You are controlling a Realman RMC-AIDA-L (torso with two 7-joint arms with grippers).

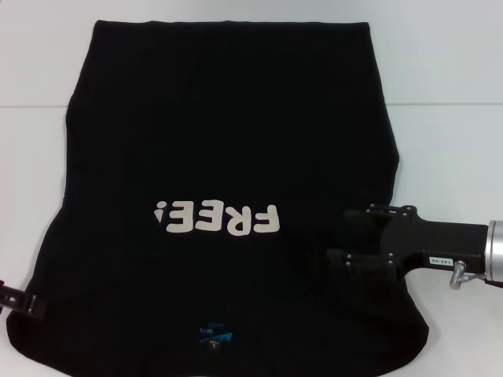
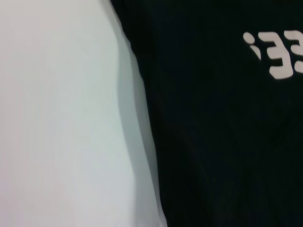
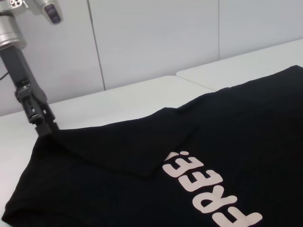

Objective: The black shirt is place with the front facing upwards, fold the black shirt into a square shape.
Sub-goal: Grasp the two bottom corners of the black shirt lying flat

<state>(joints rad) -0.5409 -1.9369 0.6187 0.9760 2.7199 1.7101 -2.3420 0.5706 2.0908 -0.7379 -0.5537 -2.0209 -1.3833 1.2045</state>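
So I'm looking down at the black shirt (image 1: pixel 228 181), which is lying front up on the white worktop (image 1: pixel 448 141), collar end and blue neck label (image 1: pixel 214 336) nearest me, hem far off. The FREE! lettering (image 1: pixel 218 220) is reading upside down from my side.

Closest in, my left gripper (image 1: pixel 20 300) is sitting right at the shirt's near left edge, down at the cloth. My right gripper (image 1: pixel 363 250) is reaching in from the right over the near right part, its black body blending into the fabric. Its jaws are spread, not pinching cloth, but honestly I can't tell whether the left set of jaws is spread or pinching cloth.

The left sleeve is already looking tucked in over the body.

What's worrying me: if one side is only catching the top layer, or nothing, lifting will be dragging the shirt crooked and bunching it, so the fold won't be landing square.
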